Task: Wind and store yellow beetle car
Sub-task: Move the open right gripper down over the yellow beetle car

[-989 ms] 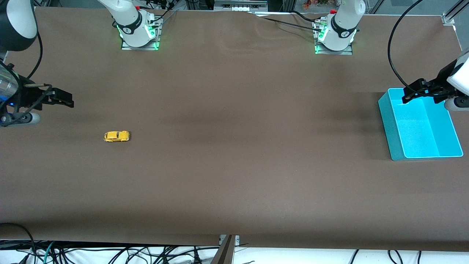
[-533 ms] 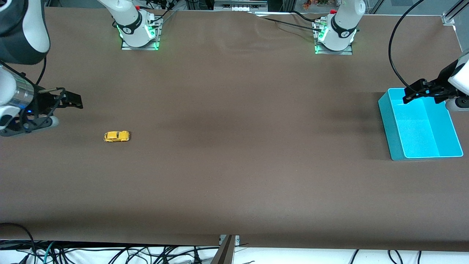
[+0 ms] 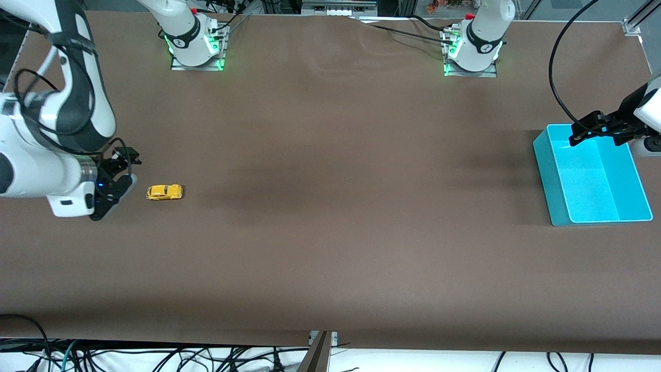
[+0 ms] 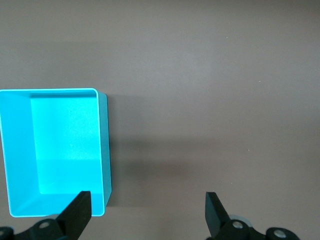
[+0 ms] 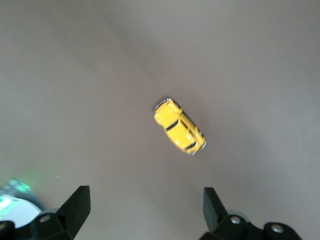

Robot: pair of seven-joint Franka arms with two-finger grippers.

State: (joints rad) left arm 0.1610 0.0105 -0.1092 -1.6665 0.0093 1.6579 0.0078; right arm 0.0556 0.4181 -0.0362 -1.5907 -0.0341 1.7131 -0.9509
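Toward the right arm's end of the brown cloth-covered table (image 3: 330, 217), the right gripper (image 3: 116, 178) hangs just beside the tiny bright-yellow beetle-shaped toy car (image 3: 164, 191), fingers spread wide and empty, apart from it. The car stands on its wheels on bare cloth. At the left arm's end, the left gripper (image 3: 594, 129) waits, fingers parted and empty, over the rim of the cyan rectangular plastic bin (image 3: 557, 206).

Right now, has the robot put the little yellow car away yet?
Not yet. The yellow beetle car sits untouched on the table. The right gripper is open beside it. Winding and storing in the cyan bin, under the open left gripper, remain.
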